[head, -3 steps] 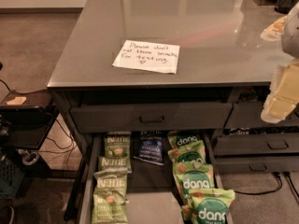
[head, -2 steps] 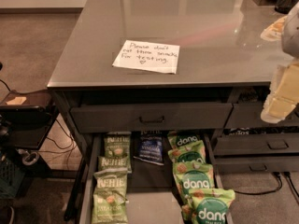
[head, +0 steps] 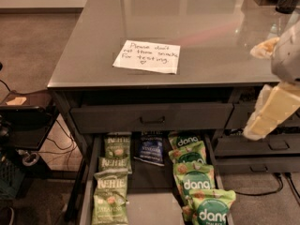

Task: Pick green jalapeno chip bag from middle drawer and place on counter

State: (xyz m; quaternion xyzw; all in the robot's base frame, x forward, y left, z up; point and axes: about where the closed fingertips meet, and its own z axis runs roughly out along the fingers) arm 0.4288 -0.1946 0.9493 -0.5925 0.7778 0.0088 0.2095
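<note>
Several olive-green KETTLE jalapeno chip bags (head: 111, 183) lie in a column on the left side of the open middle drawer (head: 153, 209), below the counter's front edge. The glossy grey counter (head: 206, 36) fills the upper part of the view and carries a white handwritten note (head: 147, 56). My gripper (head: 263, 81) is at the right edge, beside the counter's front right corner, above and to the right of the drawer. Its pale fingers (head: 269, 111) stand apart with nothing between them. It touches no bag.
A dark blue bag (head: 151, 149) lies mid-drawer at the back. Brighter green "dang" bags (head: 193, 182) fill the drawer's right side. A closed flat-front drawer with a small black handle (head: 152, 120) sits above. More closed drawers (head: 262, 146) are at the right; cables and a dark stand (head: 23, 116) are at the left.
</note>
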